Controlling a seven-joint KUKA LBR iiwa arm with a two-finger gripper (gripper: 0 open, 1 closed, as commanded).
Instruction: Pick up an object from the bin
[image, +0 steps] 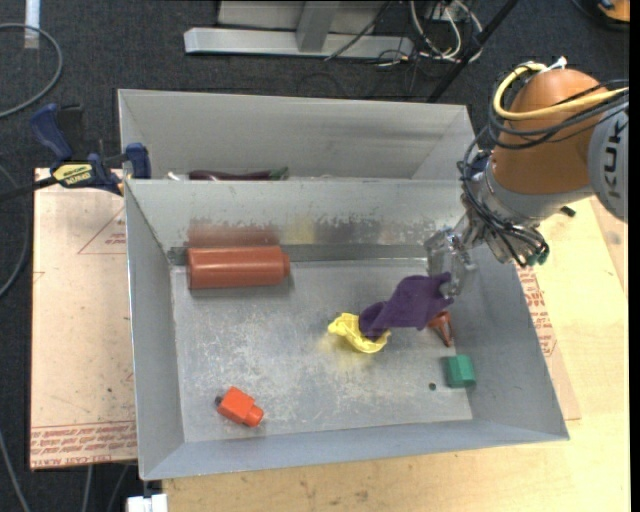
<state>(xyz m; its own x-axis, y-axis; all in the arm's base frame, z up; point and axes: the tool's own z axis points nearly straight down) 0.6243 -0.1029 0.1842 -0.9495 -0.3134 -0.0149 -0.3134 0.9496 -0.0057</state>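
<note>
Camera view: pincer (446, 282) grips purple cloth (404, 306), long axis slanting down-left.

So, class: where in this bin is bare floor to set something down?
Bare: between red cylinder and orange block; also mid-front, between orange block and green block. Crowded: purple cloth, yellow piece, by the gripper.

You are in a robotics lab: a KUKA arm (545, 140) reaches over a grey metal bin (300, 130), and loose cables (440, 35) trail across the dark carpet floor (100, 50).

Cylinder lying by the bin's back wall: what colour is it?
The cylinder is red-brown; camera view.
</note>
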